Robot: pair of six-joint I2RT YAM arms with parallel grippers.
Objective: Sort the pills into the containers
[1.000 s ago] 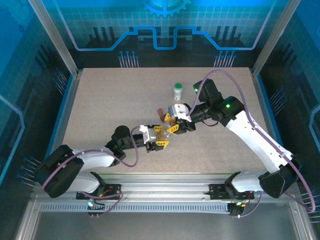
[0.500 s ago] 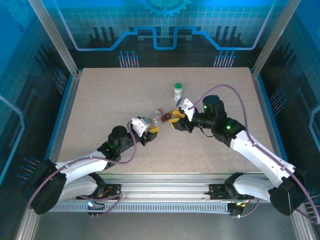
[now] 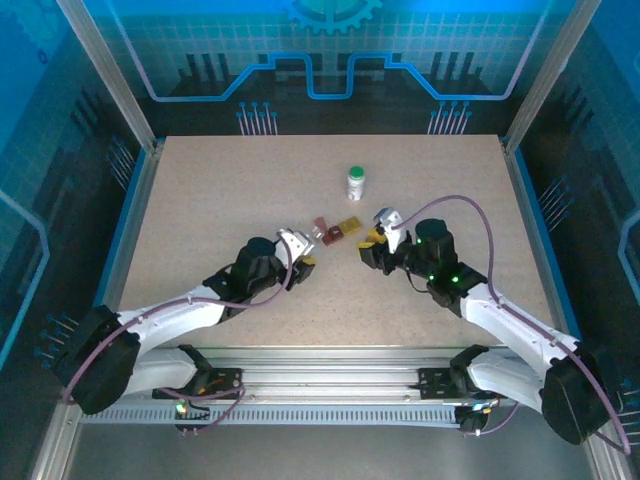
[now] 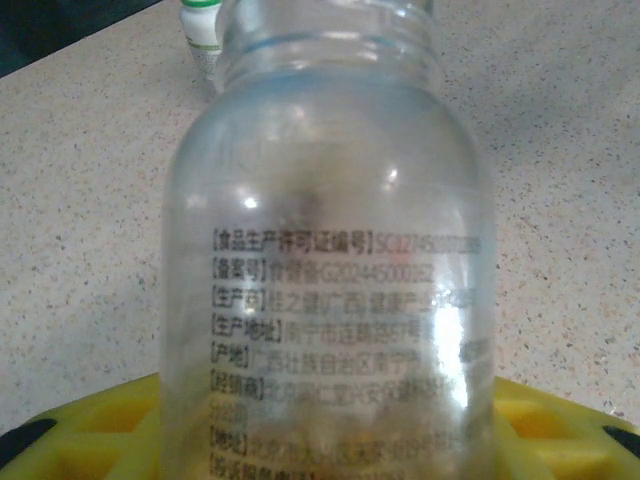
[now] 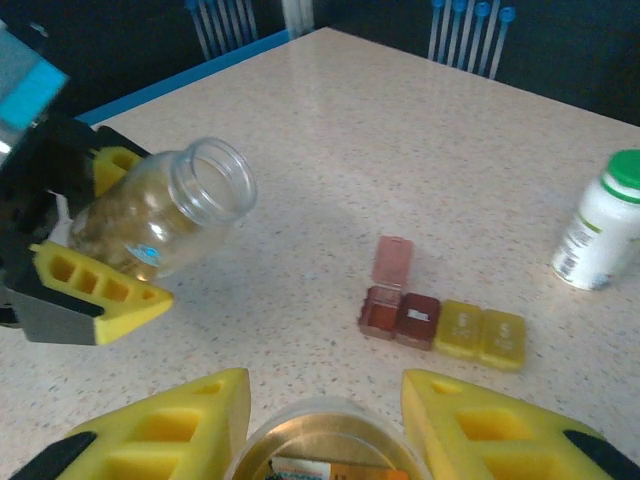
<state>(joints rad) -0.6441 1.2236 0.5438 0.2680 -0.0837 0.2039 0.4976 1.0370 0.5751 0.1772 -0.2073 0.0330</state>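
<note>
A clear bottle (image 5: 165, 215) with printed text lies tilted in my left gripper (image 3: 299, 252), which is shut on its body. Its mouth is open and pale brownish pills (image 5: 120, 235) lie inside. In the left wrist view the bottle (image 4: 325, 250) rises between the yellow fingers (image 4: 95, 425). My right gripper (image 5: 325, 425) is shut on a round cap (image 5: 325, 445), to the right of the bottle. Between the grippers lies a pill box strip (image 5: 440, 322) with two red-brown and two yellow compartments; the leftmost lid (image 5: 392, 262) stands open. A white bottle with a green cap (image 5: 603, 222) stands upright.
The white bottle (image 3: 356, 182) stands behind the pill box strip (image 3: 335, 230), toward the back of the speckled table (image 3: 220, 190). Metal frame rails run along the table's sides and front. Bare tabletop lies to the left and to the far right.
The two grippers have drawn apart. The right one went right and nearer with the cap. The left one kept the bottle and moved down and left. The pill box strip is now uncovered.
</note>
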